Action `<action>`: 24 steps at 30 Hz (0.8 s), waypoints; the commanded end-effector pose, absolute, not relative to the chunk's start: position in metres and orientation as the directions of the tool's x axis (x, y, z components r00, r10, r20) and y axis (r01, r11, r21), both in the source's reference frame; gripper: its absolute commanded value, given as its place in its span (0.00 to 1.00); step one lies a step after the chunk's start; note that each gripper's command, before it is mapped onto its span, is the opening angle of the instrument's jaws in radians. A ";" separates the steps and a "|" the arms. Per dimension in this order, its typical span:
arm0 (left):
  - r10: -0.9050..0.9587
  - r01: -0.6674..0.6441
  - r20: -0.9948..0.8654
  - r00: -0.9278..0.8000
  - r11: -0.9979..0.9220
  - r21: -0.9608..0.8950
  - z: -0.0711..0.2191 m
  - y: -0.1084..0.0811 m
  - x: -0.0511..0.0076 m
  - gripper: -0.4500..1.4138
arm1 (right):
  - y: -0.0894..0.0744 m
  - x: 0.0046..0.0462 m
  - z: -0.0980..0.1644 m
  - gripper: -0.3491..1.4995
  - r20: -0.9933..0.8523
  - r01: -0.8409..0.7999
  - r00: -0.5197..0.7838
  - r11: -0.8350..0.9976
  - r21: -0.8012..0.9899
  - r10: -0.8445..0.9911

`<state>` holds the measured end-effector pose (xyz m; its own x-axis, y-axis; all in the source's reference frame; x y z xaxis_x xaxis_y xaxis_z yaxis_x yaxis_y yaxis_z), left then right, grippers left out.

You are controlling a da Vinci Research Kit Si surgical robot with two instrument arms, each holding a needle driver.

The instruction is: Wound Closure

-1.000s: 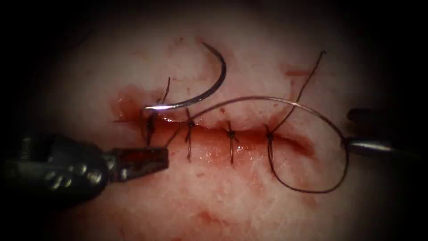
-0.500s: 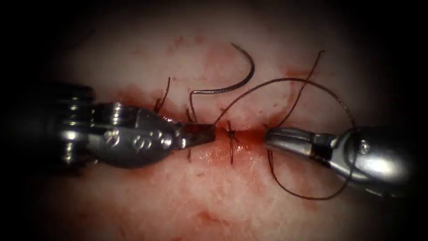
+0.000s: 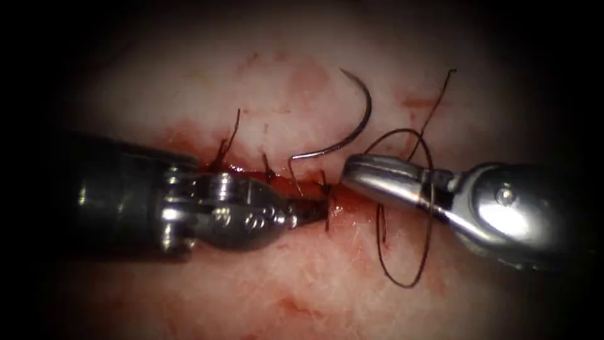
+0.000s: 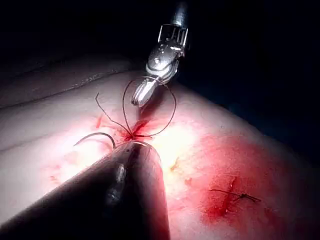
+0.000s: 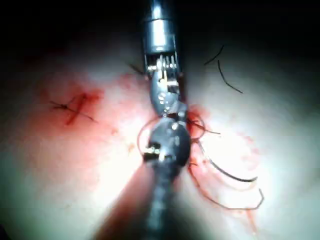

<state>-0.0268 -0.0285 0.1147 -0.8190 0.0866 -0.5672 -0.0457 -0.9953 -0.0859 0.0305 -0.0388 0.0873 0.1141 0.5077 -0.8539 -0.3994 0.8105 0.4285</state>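
Tissue: pale pink pork-belly tissue (image 3: 264, 277), with a horizontal red cut (image 3: 352, 196) across the middle.
Fluid: wet red fluid (image 3: 189, 141) pooled along the cut.
Stitches: dark knotted stitches (image 3: 325, 189) crossing the cut, short cut thread ends (image 3: 234, 129) standing up.
Needle: curved steel needle (image 3: 352, 129) lying free on the tissue above the cut, held by neither tool.
Thread: thin dark brown thread (image 3: 409, 264) looped around the right tool's jaws.
Left tool: dark metal needle driver (image 3: 313, 211), jaws closed on the thread at the cut.
Right tool: shiny silver needle driver (image 3: 355, 175), jaws closed, tip near the left tool's.
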 end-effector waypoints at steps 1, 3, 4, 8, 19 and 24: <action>0.087 -0.048 -0.567 -0.819 -0.995 -0.085 0.115 -0.029 -0.0275 0.00 | -0.039 0.0321 0.088 0.29 -0.858 -0.422 0.099 0.802 0.421 0.503; 0.087 -0.046 -0.566 -0.820 -0.995 -0.086 0.115 -0.029 -0.0279 0.00 | -0.039 0.0333 0.089 0.41 -0.858 -0.478 0.104 0.781 0.401 0.504; 0.086 -0.043 -0.566 -0.820 -0.995 -0.089 0.115 -0.029 -0.0280 0.00 | -0.039 0.0336 0.089 0.44 -0.857 -0.495 0.106 0.775 0.394 0.504; 0.086 -0.042 -0.568 -0.819 -0.995 -0.090 0.114 -0.030 -0.0284 0.00 | -0.038 0.0338 0.090 0.46 -0.853 -0.571 0.118 0.737 0.360 0.508; 0.084 -0.039 -0.570 -0.817 -0.995 -0.091 0.114 -0.030 -0.0285 0.00 | -0.039 0.0271 0.095 0.54 -0.793 -0.768 0.086 0.547 0.333 0.603; 0.084 -0.040 -0.569 -0.818 -0.995 -0.090 0.115 -0.030 -0.0287 0.00 | -0.040 0.0247 0.099 0.59 -0.725 -0.842 0.012 0.398 0.364 0.689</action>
<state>-0.0282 -0.0298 0.1140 -0.8179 0.0844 -0.5691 -0.0402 -0.9951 -0.0899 0.0243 -0.0395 0.0981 0.0164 0.6843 -0.7290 -0.8392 0.4058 0.3621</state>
